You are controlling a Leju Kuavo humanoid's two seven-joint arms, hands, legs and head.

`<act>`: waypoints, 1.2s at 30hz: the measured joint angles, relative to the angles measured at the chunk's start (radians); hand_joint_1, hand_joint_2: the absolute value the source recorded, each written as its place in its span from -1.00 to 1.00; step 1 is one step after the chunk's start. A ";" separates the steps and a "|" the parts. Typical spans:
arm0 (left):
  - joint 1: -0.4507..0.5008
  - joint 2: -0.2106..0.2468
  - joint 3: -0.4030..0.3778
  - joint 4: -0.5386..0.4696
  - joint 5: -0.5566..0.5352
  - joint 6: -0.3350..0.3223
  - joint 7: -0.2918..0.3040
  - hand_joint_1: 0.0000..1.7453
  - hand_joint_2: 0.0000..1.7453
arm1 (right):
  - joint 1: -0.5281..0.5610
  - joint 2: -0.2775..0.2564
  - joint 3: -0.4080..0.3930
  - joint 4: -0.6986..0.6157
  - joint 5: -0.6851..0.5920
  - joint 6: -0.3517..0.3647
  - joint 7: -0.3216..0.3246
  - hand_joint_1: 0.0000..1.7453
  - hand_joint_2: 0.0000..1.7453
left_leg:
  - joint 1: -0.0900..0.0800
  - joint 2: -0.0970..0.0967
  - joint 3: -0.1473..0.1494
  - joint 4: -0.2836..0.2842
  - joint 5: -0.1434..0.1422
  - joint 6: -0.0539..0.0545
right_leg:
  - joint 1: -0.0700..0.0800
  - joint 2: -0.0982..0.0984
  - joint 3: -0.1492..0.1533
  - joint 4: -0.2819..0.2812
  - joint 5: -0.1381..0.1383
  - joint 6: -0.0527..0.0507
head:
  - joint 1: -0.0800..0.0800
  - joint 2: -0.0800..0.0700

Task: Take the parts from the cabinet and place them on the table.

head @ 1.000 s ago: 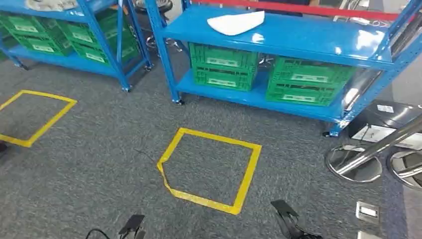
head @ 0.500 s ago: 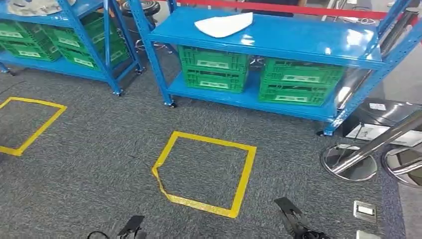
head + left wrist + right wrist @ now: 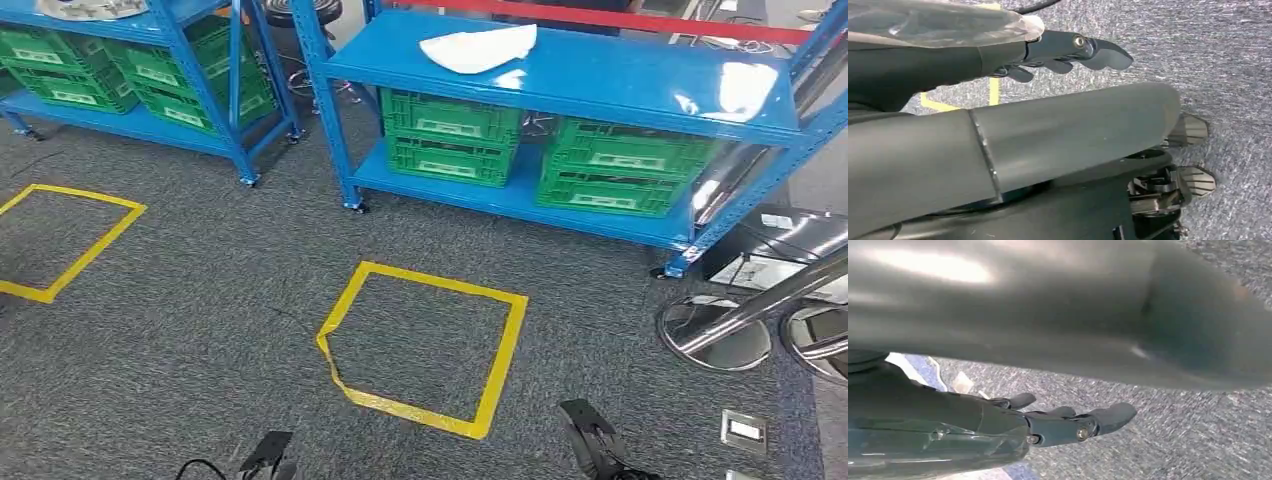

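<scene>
Shifted since a second ago: whole head view, so the camera moved, not the goods. White part: on top shelf of blue rack, well apart from both hands. Left hand and right hand: hanging low over carpet, fingers loosely apart, holding nothing. Risk: stepping short of the yellow square would leave the part beyond reach; green crates below may distract.

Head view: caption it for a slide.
Blue shelving rack holding a white part above green crates, beyond a yellow taped floor square.
</scene>
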 joint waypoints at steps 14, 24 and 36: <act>-0.003 -0.003 0.000 0.000 0.000 0.001 -0.004 -1.00 -1.00 | -0.001 0.000 0.000 0.000 -0.011 -0.005 -0.001 -1.00 -1.00 | 0.013 0.020 0.027 -0.006 -0.014 -0.020 | 0.002 -0.026 -0.021 0.029 -0.003 -0.005 | 0.016 0.000; 0.000 -0.003 0.000 0.000 0.000 0.001 -0.003 -1.00 -1.00 | 0.003 0.000 0.000 0.000 -0.015 -0.009 -0.001 -1.00 -1.00 | 0.019 0.015 -0.127 0.288 -0.115 -0.041 | 0.012 0.013 -0.016 0.024 -0.004 -0.041 | -0.016 0.000; -0.008 -0.002 0.000 0.000 0.000 -0.001 -0.003 -1.00 -1.00 | 0.003 0.000 0.000 0.000 -0.016 -0.009 -0.002 -1.00 -1.00 | 0.017 0.015 0.018 -0.032 0.013 0.005 | 0.012 -0.001 -0.120 0.266 -0.145 -0.002 | -0.002 0.000</act>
